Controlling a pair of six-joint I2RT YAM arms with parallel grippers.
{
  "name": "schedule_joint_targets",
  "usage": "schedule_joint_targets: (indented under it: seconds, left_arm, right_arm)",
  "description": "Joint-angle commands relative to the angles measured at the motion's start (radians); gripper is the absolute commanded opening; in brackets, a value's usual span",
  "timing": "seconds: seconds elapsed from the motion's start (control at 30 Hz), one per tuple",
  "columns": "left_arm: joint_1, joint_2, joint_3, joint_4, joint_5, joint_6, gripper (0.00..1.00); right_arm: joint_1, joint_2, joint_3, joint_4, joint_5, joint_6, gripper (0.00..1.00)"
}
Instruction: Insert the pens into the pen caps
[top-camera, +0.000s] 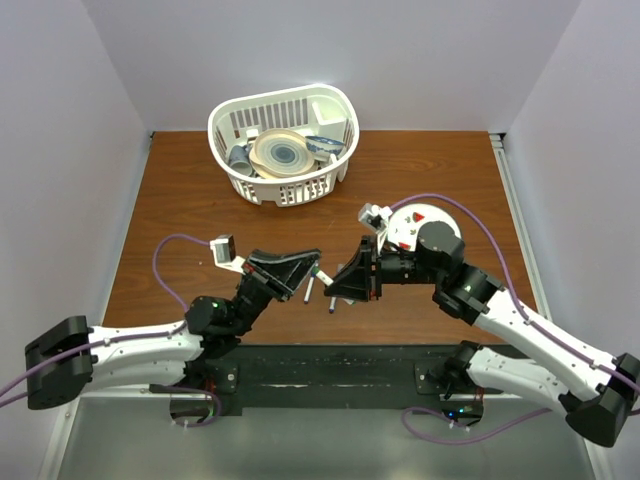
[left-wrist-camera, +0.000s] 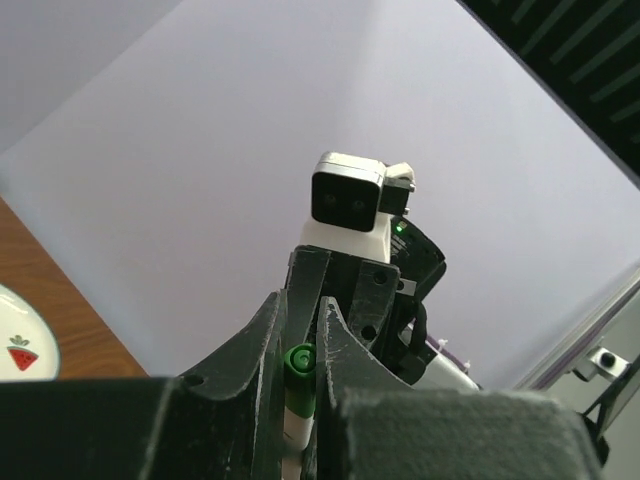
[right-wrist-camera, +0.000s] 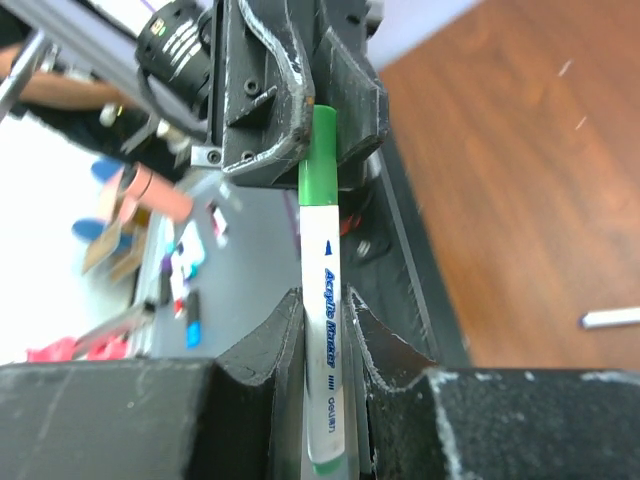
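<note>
My two grippers meet tip to tip above the table's near middle. My right gripper (top-camera: 336, 283) (right-wrist-camera: 322, 300) is shut on the white barrel of a pen (right-wrist-camera: 325, 340) printed "Acrylic Marker". The green cap (right-wrist-camera: 322, 150) sits on that pen's far end, flush with the barrel. My left gripper (top-camera: 312, 268) (left-wrist-camera: 305, 312) is shut on this green cap (left-wrist-camera: 298, 372). Two more pens lie on the table below the grippers, one (top-camera: 308, 288) to the left and one (top-camera: 332, 303) to the right; one pen (right-wrist-camera: 610, 318) shows in the right wrist view. The blue and purple caps are not visible.
A white basket (top-camera: 222, 112) holding dishes stands at the back centre. A white plate with a strawberry print (top-camera: 420, 215) (left-wrist-camera: 15, 345) lies under my right arm. The table's black near edge (top-camera: 340, 360) runs just in front of the loose pens.
</note>
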Motion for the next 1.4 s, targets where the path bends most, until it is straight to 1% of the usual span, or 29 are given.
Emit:
schedule_joint_targets:
  seconds: [0.0,0.13,0.2,0.23,0.27,0.3,0.33,0.37,0.43,0.47,0.5,0.53,0.6,0.63,0.67,0.7,0.77,0.8,0.83,0.87,0.9,0.93,1.0,1.1,1.27,1.33,1.37]
  left_arm:
    - [-0.058,-0.03,0.023,-0.412,0.354,0.004,0.0]
    - [-0.032,-0.092,0.049,-0.496,0.311,0.039,0.0]
    - [-0.026,-0.118,0.099,-0.584,0.286,0.079,0.0]
    - [-0.021,-0.124,0.121,-0.62,0.265,0.096,0.0]
    - [-0.018,-0.133,0.142,-0.694,0.237,0.134,0.0]
    - [-0.017,-0.135,0.186,-0.728,0.225,0.155,0.0]
    - [-0.006,-0.138,0.21,-0.766,0.212,0.172,0.0]
    - [0.0,-0.139,0.231,-0.833,0.203,0.204,0.0]
    - [0.037,-0.135,0.286,-0.891,0.198,0.228,0.0]
    - [0.052,-0.124,0.302,-0.938,0.211,0.238,0.0]
    - [0.072,-0.116,0.323,-0.957,0.223,0.241,0.0]
    - [0.118,-0.109,0.329,-0.97,0.244,0.241,0.0]
    - [0.172,-0.083,0.348,-1.003,0.315,0.241,0.0]
    - [0.227,-0.072,0.359,-1.024,0.33,0.243,0.0]
    - [0.254,-0.041,0.372,-1.091,0.347,0.258,0.0]
    - [0.311,-0.024,0.406,-1.134,0.352,0.274,0.0]
    - [0.37,0.035,0.437,-1.257,0.359,0.321,0.0]
    - [0.423,0.052,0.446,-1.271,0.37,0.346,0.0]
    - [0.448,0.071,0.451,-1.341,0.367,0.367,0.0]
    - [0.472,0.113,0.464,-1.369,0.349,0.405,0.0]
    - [0.521,0.137,0.469,-1.389,0.353,0.427,0.0]
    - [0.543,0.161,0.477,-1.427,0.353,0.445,0.0]
    - [0.603,0.239,0.489,-1.452,0.375,0.484,0.0]
    - [0.638,0.324,0.498,-1.491,0.357,0.508,0.0]
    - [0.666,0.443,0.518,-1.489,0.311,0.492,0.0]
    - [0.67,0.473,0.524,-1.468,0.314,0.485,0.0]
    - [0.672,0.497,0.526,-1.458,0.321,0.473,0.02]
  right_arm:
    - [-0.08,-0.019,-0.038,0.453,0.435,0.016,0.0]
    - [-0.08,-0.039,-0.064,0.41,0.394,0.024,0.0]
    - [-0.08,-0.064,-0.091,0.393,0.394,0.036,0.01]
    - [-0.08,-0.073,-0.101,0.378,0.388,0.039,0.1]
    - [-0.08,-0.087,-0.115,0.366,0.364,0.053,0.17]
    - [-0.08,-0.114,-0.142,0.355,0.345,0.058,0.21]
    - [-0.08,-0.136,-0.158,0.321,0.334,0.061,0.28]
    - [-0.08,-0.157,-0.174,0.298,0.328,0.073,0.31]
    - [-0.08,-0.232,-0.225,0.242,0.308,0.081,0.35]
    - [-0.08,-0.257,-0.24,0.222,0.302,0.088,0.4]
    - [-0.08,-0.286,-0.257,0.197,0.287,0.089,0.43]
    - [-0.08,-0.33,-0.263,0.144,0.279,0.087,0.48]
    - [-0.08,-0.386,-0.28,0.087,0.276,0.085,0.68]
    - [-0.078,-0.435,-0.285,0.039,0.276,0.084,0.7]
    - [-0.08,-0.453,-0.288,0.022,0.276,0.085,0.71]
    - [-0.081,-0.472,-0.287,-0.016,0.28,0.085,0.76]
    - [-0.08,-0.513,-0.279,-0.091,0.3,0.075,0.81]
    - [-0.078,-0.524,-0.268,-0.13,0.305,0.072,0.85]
    - [-0.08,-0.532,-0.262,-0.148,0.323,0.061,0.87]
    - [-0.08,-0.541,-0.248,-0.168,0.331,0.056,0.89]
    - [-0.08,-0.546,-0.242,-0.197,0.336,0.05,0.91]
    - [-0.08,-0.546,-0.236,-0.21,0.34,0.043,0.91]
    - [-0.08,-0.55,-0.222,-0.23,0.343,0.039,0.92]
    - [-0.081,-0.558,-0.213,-0.24,0.34,0.039,0.93]
    - [-0.078,-0.566,-0.21,-0.262,0.349,0.033,0.94]
    - [-0.08,-0.569,-0.21,-0.274,0.365,0.038,0.94]
    - [-0.08,-0.572,-0.21,-0.28,0.371,0.038,0.94]
